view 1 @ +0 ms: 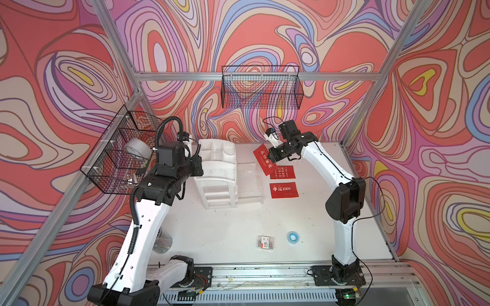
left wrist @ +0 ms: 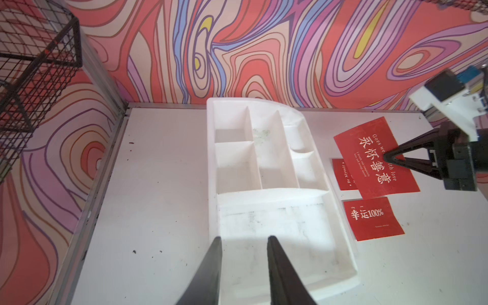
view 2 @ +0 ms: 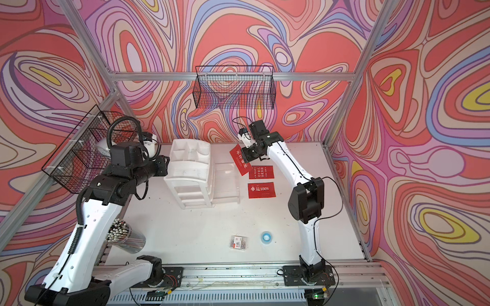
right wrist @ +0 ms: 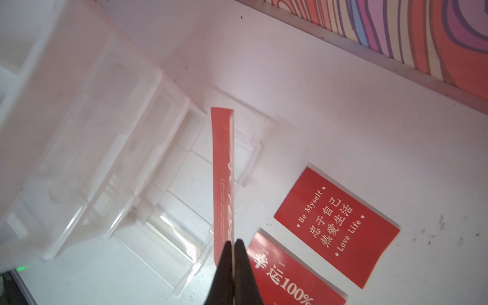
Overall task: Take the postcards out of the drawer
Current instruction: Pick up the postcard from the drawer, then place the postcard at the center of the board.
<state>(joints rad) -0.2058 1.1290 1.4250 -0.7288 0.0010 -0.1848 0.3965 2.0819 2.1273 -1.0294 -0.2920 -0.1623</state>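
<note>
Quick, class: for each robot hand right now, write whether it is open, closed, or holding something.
Left hand: open, holding nothing.
Right hand: closed on a red postcard.

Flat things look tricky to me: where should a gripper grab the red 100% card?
Probably the short edge facing away from the drawer, coming in low from that side: the 100% card lies flat on the table, leaving only a thin rim to pinch.

Swirling red-and-purple walls (view 1: pixel 265 31) enclose a white table (view 1: pixel 225 233) — a black wire basket (view 1: pixel 261 87) hangs behind.
</note>
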